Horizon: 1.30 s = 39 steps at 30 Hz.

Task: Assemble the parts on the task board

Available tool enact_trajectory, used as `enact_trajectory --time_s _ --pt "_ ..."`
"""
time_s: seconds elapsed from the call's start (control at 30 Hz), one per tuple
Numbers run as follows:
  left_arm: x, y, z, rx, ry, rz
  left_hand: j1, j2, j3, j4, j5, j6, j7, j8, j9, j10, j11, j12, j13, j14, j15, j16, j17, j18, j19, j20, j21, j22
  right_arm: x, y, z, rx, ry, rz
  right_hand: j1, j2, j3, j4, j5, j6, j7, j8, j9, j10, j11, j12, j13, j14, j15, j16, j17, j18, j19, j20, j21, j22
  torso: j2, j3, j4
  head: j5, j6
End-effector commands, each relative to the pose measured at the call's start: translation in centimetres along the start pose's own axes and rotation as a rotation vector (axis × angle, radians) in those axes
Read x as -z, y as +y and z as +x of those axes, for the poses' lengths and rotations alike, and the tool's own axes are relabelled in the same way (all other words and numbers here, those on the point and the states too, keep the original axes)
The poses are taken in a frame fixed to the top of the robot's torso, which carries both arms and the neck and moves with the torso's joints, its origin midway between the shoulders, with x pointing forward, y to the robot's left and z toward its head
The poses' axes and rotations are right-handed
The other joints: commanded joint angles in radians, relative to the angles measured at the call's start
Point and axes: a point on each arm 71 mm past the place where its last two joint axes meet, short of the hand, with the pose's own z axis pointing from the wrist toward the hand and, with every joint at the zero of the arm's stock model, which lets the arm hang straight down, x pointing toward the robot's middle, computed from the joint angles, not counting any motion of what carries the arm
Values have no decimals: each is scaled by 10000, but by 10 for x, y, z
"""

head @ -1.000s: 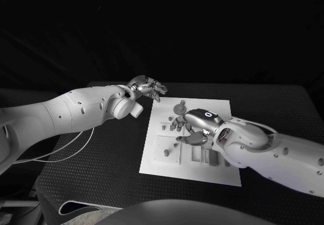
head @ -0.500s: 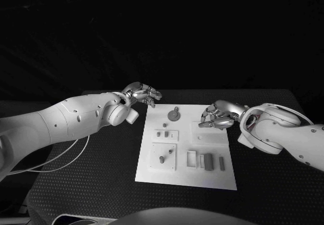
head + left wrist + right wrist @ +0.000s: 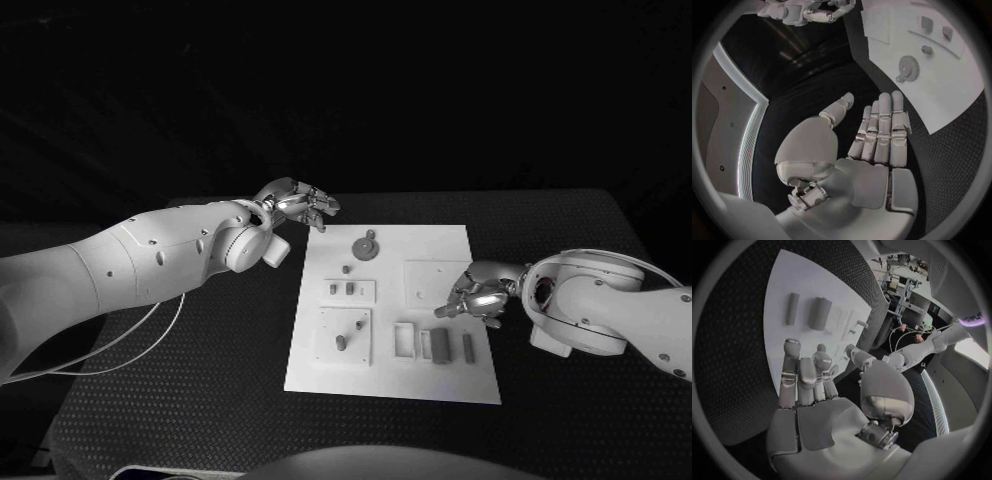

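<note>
We see the board (image 3: 433, 255) lying flat in the middle of the black bench (image 3: 173, 400), and we place everything else against it. Our left hand (image 3: 299, 205) hangs over the bench just off the board's far left corner, fingers loosely curled yet apart, with nothing in them; from the left wrist its fingers (image 3: 882, 130) lie straight side by side, the thumb set off from them. Our right hand (image 3: 476, 295) is over the board's right edge, about halfway along it, fingers bent downward and parted, holding nothing; the fingertips do not touch the board. On the board, a round disc part (image 3: 368, 246) lies near the far edge, two small pegs (image 3: 346, 288) stand on a raised square at the left, two pegs stand on the square nearer us, and two open trays and two solid parts lie in a row toward the near right corner.
</note>
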Motion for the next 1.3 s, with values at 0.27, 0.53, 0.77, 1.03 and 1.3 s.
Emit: enact_trajectory --time_s 0.27,0.53,0.77,1.03,1.3 --pt "0 -2 2 99 150 118 -85 -34 -23 58 -15 -40 2 55 11 -51 40 47 -14 32 1 -51 15 219 49 16 -45 -13 0 -10 18 490 992 896 -393 -35 72 182 -20 685 -127 -104 62 -241 -398 67 -33 393 -293 107 122 202 -36 -88 140 239 18 -39 26 -99 -87" --pt "1 -2 2 104 167 109 -87 -35 -24 58 -15 -39 0 56 11 -52 40 47 -16 31 1 -54 20 219 48 16 -45 -13 -7 -14 28 565 1083 1103 -557 -91 90 228 -24 746 -145 -149 82 -209 -416 74 -50 423 -310 139 163 202 -47 -105 193 236 22 -42 33 -128 -163" --pt "1 -2 3 111 200 114 -90 -36 -26 59 -16 -40 -1 57 11 -52 40 47 -17 32 1 -57 24 219 47 16 -45 -13 -15 -9 39 413 1295 998 -655 -147 102 241 -23 753 -146 -195 85 -210 -417 61 -66 397 -313 135 121 202 -68 -111 215 233 17 -27 39 -95 -229" --pt "2 -2 3 115 215 100 -94 -38 -28 61 -16 -41 0 57 11 -52 41 47 -19 31 1 -60 28 219 46 16 -45 -13 -23 -11 43 455 1172 1134 -713 -174 127 236 -21 738 -139 -245 79 -225 -412 50 -76 342 -308 118 48 202 -97 -114 231 233 24 -40 25 -100 -291" --pt "2 -2 2 111 195 88 -100 -39 -30 66 -16 -45 1 57 10 -53 41 46 -20 29 2 -65 32 218 43 17 -45 -13 -31 -12 52 441 1230 1252 -713 -145 166 136 -22 735 -126 -309 70 -256 -398 42 -81 278 -294 104 -10 202 -147 -112 259 237 14 -29 45 -53 -359"
